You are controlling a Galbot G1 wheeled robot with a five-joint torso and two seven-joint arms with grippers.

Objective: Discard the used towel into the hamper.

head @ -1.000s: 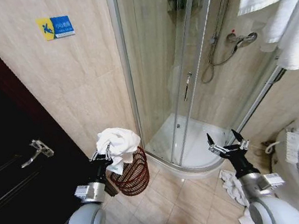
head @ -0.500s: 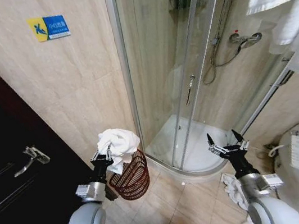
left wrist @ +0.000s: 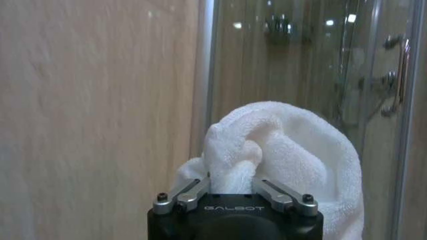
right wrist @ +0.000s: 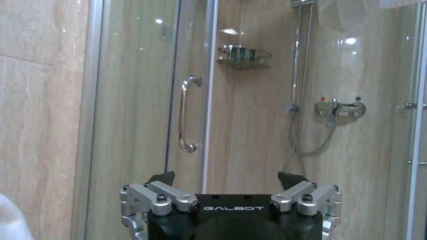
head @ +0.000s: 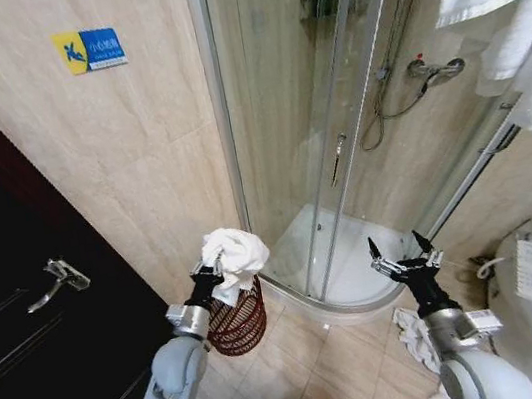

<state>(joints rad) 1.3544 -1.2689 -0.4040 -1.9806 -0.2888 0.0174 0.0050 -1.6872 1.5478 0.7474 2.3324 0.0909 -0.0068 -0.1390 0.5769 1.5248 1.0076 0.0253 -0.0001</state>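
A: Left end effector [head: 219, 271], status?
B: Fingers pinched on the white towel [head: 234, 252], which bunches up above and ahead of them; the left wrist view confirms the grip.
A: And the hamper [head: 236, 318]?
B: Directly below that end effector, on the tiled floor [head: 316, 354], beside the beige wall [head: 128, 160].
A: Right end effector [head: 403, 250]?
B: Fingers spread wide, nothing between them, well apart from the hamper. Beyond it, the glass shower enclosure [head: 339, 147].
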